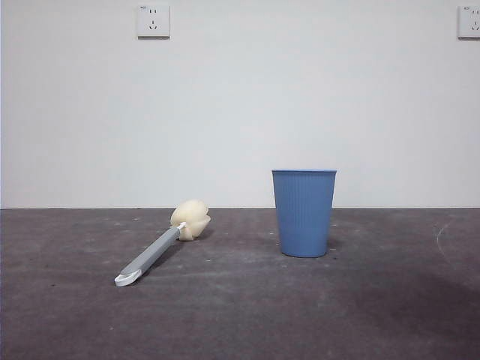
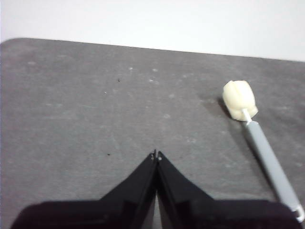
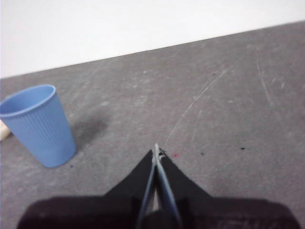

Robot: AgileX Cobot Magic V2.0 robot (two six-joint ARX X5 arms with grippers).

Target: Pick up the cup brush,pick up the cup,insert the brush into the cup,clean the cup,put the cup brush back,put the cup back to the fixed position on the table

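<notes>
the left pincer (image 2: 156, 155) hangs above bare worktop (image 2: 86, 109) with its two black jaws pressed together at the tips, holding nothing; in its wrist view the cup brush (image 2: 259, 143) lies off to one side, well apart from the jaws. the right pincer (image 3: 157, 151) is likewise closed and empty, jaws meeting in a thin seam over the worktop (image 3: 228, 109), with the cup (image 3: 39, 125) standing well apart from it. neither arm shows in the front view.

in the front view the near part of the dark grey worktop (image 1: 337, 315) is scuffed, with faint pale marks. the cup brush (image 1: 161, 244) lies flat on it, left of centre, set on a slant: its white looped tip is the nearest part, low and left, and the slim grey handle runs away and to the right up to the cream-yellow sponge head, which rests on the surface at the far end. right of the brush, and clear of it, the cup (image 1: 304, 212) stands upright, mouth up, blue and finely ribbed, tapering to its base under a smooth rim band. beyond the worktop's far edge rises a pale wall (image 1: 240, 105) with a white socket plate (image 1: 153, 21) high on the left and another socket plate (image 1: 469, 22) at the top right corner.
</notes>
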